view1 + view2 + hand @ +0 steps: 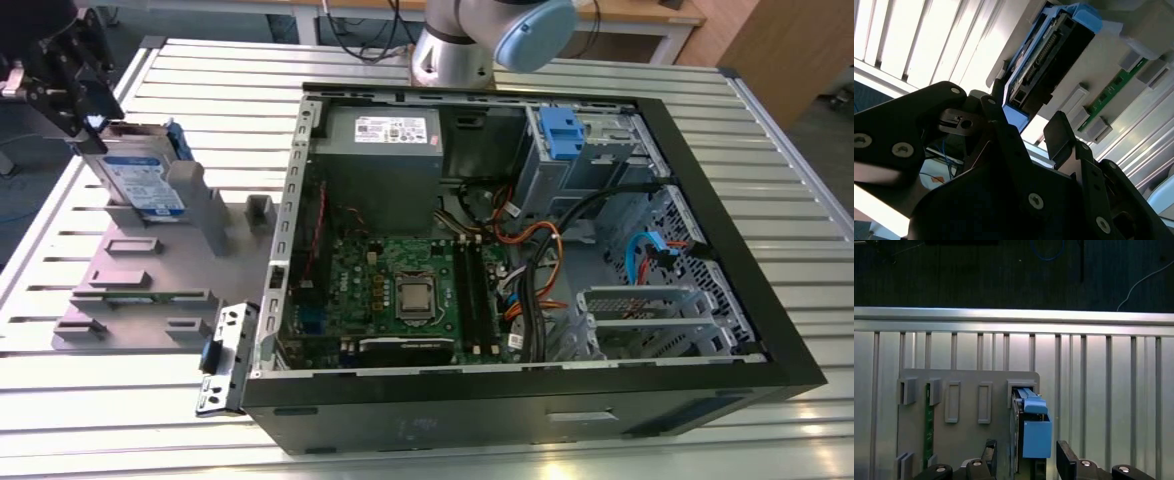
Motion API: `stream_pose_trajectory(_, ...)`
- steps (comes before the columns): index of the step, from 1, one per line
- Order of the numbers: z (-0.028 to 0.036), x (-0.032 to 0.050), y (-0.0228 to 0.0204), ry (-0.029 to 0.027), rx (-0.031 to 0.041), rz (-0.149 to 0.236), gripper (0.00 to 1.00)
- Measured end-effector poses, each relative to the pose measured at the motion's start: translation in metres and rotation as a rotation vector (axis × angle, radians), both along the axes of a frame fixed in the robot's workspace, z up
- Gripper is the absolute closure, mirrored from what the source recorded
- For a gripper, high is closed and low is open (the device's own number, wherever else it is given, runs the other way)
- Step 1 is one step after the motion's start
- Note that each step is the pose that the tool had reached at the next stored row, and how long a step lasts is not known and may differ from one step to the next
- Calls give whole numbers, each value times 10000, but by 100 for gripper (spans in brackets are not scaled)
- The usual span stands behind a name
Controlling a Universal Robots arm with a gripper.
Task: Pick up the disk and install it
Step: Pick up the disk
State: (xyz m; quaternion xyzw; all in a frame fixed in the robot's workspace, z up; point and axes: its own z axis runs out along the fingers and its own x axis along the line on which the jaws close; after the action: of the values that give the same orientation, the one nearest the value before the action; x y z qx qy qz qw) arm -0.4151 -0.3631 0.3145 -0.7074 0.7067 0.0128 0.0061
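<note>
**Disk [140, 180] upright, gripper [94, 130] open**

Exterior view: the disk is standing in the holder [127, 290]; my gripper is hovering at its top. Second wrist view: my open fingers [1061, 132] are straddling its end, holding nothing. First wrist view: the gaps are looking uneven; closing could tilt it.

High exterior view overlooks the whole table [134, 420] — both wrist views look closely at the disk [1054, 55] [1036, 440].

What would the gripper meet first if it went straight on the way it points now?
The disk, standing on edge in the grey holder. The gripper points at its near edge with open fingers either side, so the disk would probably pass between them; depth is unclear.
</note>
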Motion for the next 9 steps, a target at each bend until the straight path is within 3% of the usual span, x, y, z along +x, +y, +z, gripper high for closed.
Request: stream_pose_trajectory(9, -77, -29, 4, 0, 1, 0, 41)
